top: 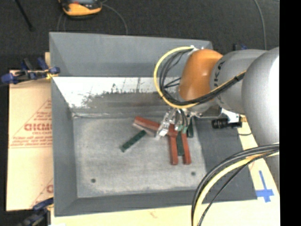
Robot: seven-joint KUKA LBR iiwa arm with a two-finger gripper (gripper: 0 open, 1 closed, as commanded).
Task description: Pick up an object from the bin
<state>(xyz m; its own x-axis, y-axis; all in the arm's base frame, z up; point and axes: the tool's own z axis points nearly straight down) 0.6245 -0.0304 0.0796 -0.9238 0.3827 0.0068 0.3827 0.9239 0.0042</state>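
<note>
- Two red-brown sticks [173,152] lie just beside the gripper [165,126]; how far open it is I cannot tell
- Probably positioning for a grasp; next calls for closing on something, then lifting

We read this as robotics lab, test-rig corner. Large silver industrial arm [263,93] comes in from 3 o'clock, orange cover [200,74] on wrist, yellow-and-black cable loops [160,76] strung round it. More cabling [210,174] arcs across at 5 o'clock. Grey metal bin [61,126] sits centre, its floor scuffed, few small loose things inside. We see dark carpet [141,8] beneath everything. At 11 o'clock, orange-and-black handheld unit [80,1] with screen lies on that carpet.
</note>
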